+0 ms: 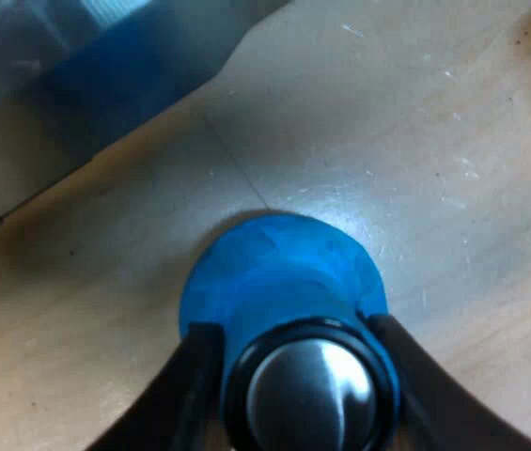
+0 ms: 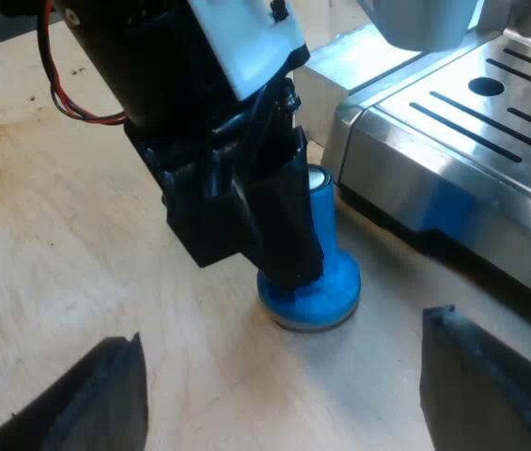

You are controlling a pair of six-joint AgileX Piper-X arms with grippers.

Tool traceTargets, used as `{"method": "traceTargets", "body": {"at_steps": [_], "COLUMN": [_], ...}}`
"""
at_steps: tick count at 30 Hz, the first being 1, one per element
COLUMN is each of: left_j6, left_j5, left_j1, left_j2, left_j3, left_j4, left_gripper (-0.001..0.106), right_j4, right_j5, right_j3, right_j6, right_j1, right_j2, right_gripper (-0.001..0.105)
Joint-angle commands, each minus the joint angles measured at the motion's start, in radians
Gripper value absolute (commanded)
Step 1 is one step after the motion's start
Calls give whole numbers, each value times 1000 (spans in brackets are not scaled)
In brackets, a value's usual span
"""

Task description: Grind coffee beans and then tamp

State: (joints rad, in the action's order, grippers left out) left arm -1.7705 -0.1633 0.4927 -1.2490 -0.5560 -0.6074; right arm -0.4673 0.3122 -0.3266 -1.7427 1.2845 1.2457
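Blue plastic sits between the fingers of your left gripper (image 1: 293, 329): the tamper (image 1: 279, 272) stands upright on the wooden table (image 1: 453, 141), its wide base flat on the wood and its steel cap facing straight up at the wrist. Both black fingers sit against the neck just under that cap, one on each side, and look closed onto it (no gap shows on either side). The tamper's long axis is therefore vertical and in line with the left arm's approach, and the coming move turns on that. You'd want to lift straight up along the axis without tilting, or the base is likely to drag on the wood. In the right wrist view the tamper is just beside the machine (image 2: 453, 160), near its steel front edge but not touching it, so you have little room to swing toward that side. Your right gripper (image 2: 286, 357) hangs near, its fingers spread wide and holding nothing, pointed toward the tamper's base. The left arm is plainly the nearer one, since it is on the tamper while the right is apart from it. The step in hand looks like picking the tamper up.
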Motion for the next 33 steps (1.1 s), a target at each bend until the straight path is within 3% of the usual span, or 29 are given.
{"method": "traceTargets", "body": {"at_steps": [1, 16, 27, 31, 33], "left_j6": [3, 3, 0, 0, 0], "left_j5": [10, 8, -7, -29, -43], "left_j1": [1, 1, 1, 1, 1], "left_j2": [52, 502, 652, 663, 663], "left_j3": [-1, -1, -1, -1, -1], "left_j4": [-48, -239, -372, -375, -375], "left_gripper": [0, 0, 0, 0, 0], "right_j4": [-8, -8, -8, 47, 86], "right_j5": [5, 5, 15, 154, 174], "right_j3": [-5, -5, -5, -5, -5], "right_j6": [-6, -9, -11, -11, -11], "right_j1": [3, 3, 3, 3, 3], "right_j2": [-2, -2, -34, -80, -102], "right_gripper": [62, 62, 62, 62, 62]}}
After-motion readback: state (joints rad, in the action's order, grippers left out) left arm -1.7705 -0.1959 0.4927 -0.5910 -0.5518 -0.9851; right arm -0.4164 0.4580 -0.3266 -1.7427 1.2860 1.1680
